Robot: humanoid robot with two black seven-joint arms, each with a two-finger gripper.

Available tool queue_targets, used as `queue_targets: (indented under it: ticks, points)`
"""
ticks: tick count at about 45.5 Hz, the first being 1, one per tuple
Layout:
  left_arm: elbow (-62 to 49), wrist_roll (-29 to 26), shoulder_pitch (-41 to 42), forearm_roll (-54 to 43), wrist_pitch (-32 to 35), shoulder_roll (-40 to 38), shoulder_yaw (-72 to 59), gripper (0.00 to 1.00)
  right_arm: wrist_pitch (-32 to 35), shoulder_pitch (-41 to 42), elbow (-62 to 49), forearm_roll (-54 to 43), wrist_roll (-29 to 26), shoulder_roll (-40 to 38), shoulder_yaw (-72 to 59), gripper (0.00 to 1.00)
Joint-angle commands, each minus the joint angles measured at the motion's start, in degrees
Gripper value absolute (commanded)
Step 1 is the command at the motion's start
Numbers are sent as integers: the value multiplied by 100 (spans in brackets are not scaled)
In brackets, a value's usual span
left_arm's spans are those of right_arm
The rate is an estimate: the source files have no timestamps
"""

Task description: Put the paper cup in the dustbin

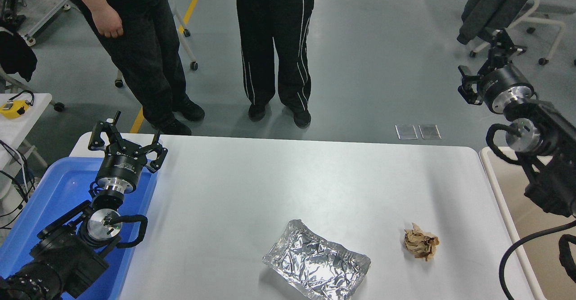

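The right gripper hangs high beyond the table's far right corner, over bare grey floor, its fingers pointing away; how far they are parted I cannot tell from this angle; nothing shows between them; below and to the near side of those fingers lies the dustbin, a beige plastic bin with a pale rounded rim, its mouth partly covered by the black arm and a looping black cable; from the fingers toward the left the white tabletop runs smooth and broad, with rounded corners and much bare surface along its far edge; well nearer than the fingers, toward the table's near edge, sits the crumpled brown paper cup, and left of it, apart, a crinkled silver foil pouch, roughly rectangular; the left gripper is parked at the lower left with its fingers spread wide and holding nothing, above the far end of a glossy blue plastic tray that sits at the table's left edge; past the far edge two people in dark trousers stand on the floor, one hand hanging loose, clear of both grippers.
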Motion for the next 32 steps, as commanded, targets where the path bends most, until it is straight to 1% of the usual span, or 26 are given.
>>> queue_targets:
  ticks: [1, 32]
  points:
    - [0, 0, 0, 0, 0, -1, 0, 100, 6, -537, 15, -1, 254, 404, 337, 99]
    - [0, 0, 0, 0, 0, -1, 0, 100, 15, -581, 15, 8, 254, 431, 337, 99]
